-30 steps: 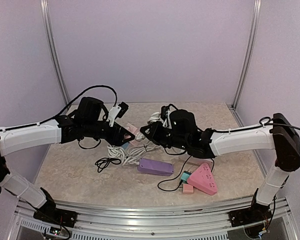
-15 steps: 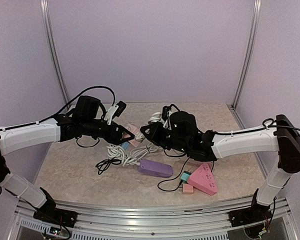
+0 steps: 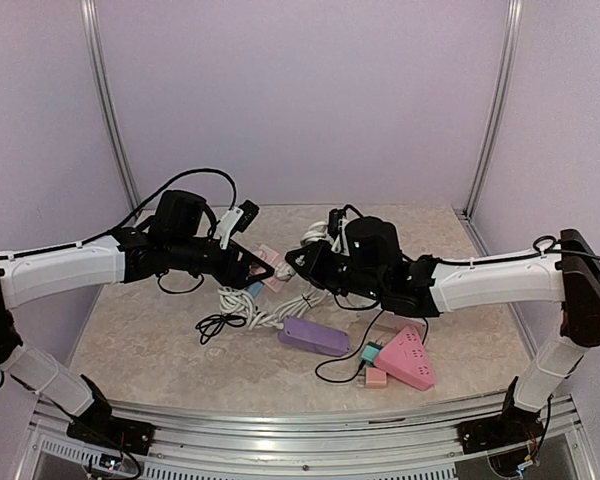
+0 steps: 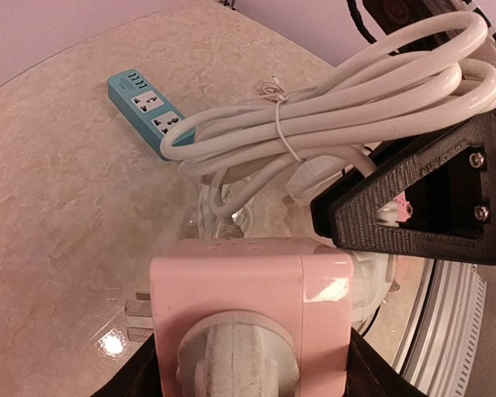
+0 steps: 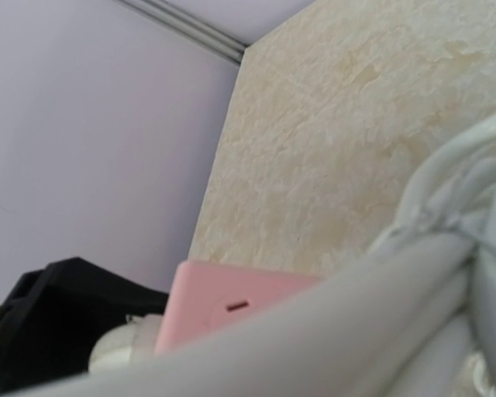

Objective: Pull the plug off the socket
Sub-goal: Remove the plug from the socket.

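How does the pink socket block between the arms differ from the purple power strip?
The pink socket block is held above the table in the left tool; the purple power strip lies flat on the table with no tool on it. The pink socket block is short and squarish; the purple power strip is long and narrow. Both are pastel plastic with rounded corners.

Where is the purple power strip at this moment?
In the top view, the purple power strip lies mid-table, left of the pink triangular strip.

Soft even light, hardly any shadows. Tiny glare on the table at 7 o'clock, close-up white cable totally blurred.
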Robot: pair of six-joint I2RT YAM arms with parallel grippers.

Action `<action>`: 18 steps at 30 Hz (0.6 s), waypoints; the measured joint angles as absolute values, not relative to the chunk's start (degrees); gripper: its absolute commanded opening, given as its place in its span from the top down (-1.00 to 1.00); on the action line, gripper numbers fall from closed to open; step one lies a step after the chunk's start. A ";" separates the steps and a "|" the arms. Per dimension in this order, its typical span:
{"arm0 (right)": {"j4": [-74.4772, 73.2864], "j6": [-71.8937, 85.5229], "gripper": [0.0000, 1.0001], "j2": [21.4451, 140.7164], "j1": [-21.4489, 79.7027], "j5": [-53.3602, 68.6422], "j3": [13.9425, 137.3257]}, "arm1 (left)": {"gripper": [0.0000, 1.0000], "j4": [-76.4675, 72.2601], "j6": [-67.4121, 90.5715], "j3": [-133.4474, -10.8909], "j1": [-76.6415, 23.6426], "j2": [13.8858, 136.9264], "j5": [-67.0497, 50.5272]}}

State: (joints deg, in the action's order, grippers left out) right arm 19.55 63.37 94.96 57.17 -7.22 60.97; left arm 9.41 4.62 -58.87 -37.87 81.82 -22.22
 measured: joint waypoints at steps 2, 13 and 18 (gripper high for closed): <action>19.53 63.16 1.00 94.96 56.82 -6.15 60.97 | 1.00 9.39 3.92 -58.87 -38.09 81.80 -21.58; 20.34 63.18 1.00 94.96 56.77 -5.32 60.71 | 1.00 9.43 5.06 -58.89 -37.43 81.80 -22.39; 22.15 64.49 1.00 95.02 58.52 -8.49 59.92 | 1.00 10.70 6.46 -59.68 -36.38 82.15 -24.64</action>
State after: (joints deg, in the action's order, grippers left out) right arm 22.15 64.49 95.02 58.52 -8.49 59.92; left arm 10.70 6.46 -59.68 -36.38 82.15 -24.64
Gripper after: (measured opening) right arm 0.128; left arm 0.615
